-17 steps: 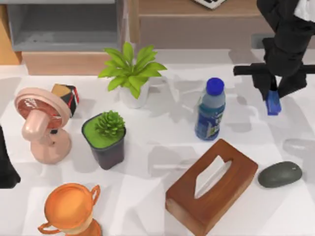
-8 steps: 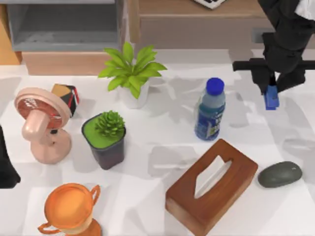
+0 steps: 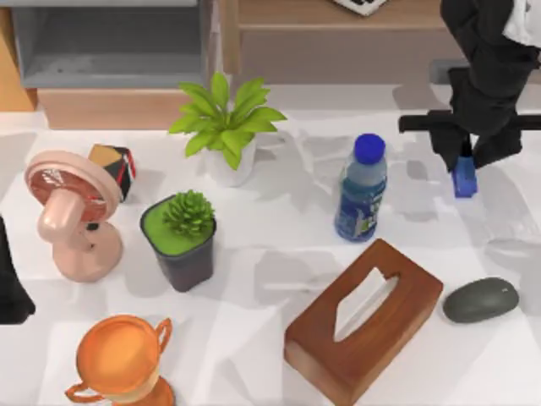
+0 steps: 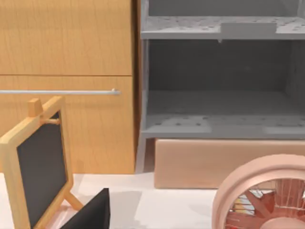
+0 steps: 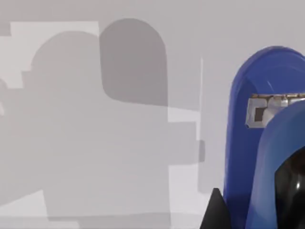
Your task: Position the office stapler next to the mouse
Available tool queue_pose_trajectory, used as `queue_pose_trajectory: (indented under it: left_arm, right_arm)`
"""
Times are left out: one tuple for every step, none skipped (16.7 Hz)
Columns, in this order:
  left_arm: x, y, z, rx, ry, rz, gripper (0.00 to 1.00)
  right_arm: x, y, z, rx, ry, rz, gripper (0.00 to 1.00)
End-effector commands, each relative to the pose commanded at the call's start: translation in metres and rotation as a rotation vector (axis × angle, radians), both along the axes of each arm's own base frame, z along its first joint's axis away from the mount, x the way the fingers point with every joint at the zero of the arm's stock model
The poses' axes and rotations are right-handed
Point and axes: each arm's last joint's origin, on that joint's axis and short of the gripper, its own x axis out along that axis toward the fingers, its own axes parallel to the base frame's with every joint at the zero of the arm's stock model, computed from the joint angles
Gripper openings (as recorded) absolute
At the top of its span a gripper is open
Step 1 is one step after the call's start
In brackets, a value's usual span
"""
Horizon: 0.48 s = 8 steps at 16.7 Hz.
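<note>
The office stapler, a small bright-blue block, hangs above the white table at the back right, with my right gripper shut on it from above. In the right wrist view the stapler stands large and close, its metal hinge showing, with a dark fingertip beside it. The mouse, a dark grey-green oval, lies on the table near the right edge, well in front of the held stapler. My left arm is parked at the left edge of the table.
A blue-capped bottle stands left of the stapler. A wooden tissue box lies just left of the mouse. Two potted plants, a pink fan, an orange cup and a patterned cube occupy the left half.
My right gripper, holding the stapler, has shifted slightly left, moving back a little and then forward again. Nothing else has moved.
</note>
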Motion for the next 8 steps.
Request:
queue_pose_trajectory:
  left_arm:
    - [0.000, 0.000, 0.000, 0.000, 0.000, 0.000, 1.00]
    - [0.000, 0.000, 0.000, 0.000, 0.000, 0.000, 1.00]
    - [0.000, 0.000, 0.000, 0.000, 0.000, 0.000, 1.00]
    - [0.000, 0.000, 0.000, 0.000, 0.000, 0.000, 1.00]
    - [0.000, 0.000, 0.000, 0.000, 0.000, 0.000, 1.00]
    - [0.000, 0.000, 0.000, 0.000, 0.000, 0.000, 1.00]
    - [0.000, 0.000, 0.000, 0.000, 0.000, 0.000, 1.00]
    - [0.000, 0.000, 0.000, 0.000, 0.000, 0.000, 1.00]
  right_arm:
    - [-0.001, 0.000, -0.006, -0.003, 0.016, -0.001, 0.00]
    - [-0.002, -0.001, -0.013, -0.007, 0.034, -0.001, 0.00]
    - [-0.003, -0.001, -0.019, -0.011, 0.052, -0.001, 0.00]
    - [-0.003, -0.001, -0.020, -0.012, 0.055, -0.001, 0.00]
    - [-0.003, -0.001, -0.020, -0.012, 0.055, -0.001, 0.00]
    - [-0.003, -0.001, -0.020, -0.012, 0.055, -0.001, 0.00]
    - [-0.003, -0.001, -0.020, -0.012, 0.055, -0.001, 0.00]
    - [-0.003, -0.001, -0.020, -0.012, 0.055, -0.001, 0.00]
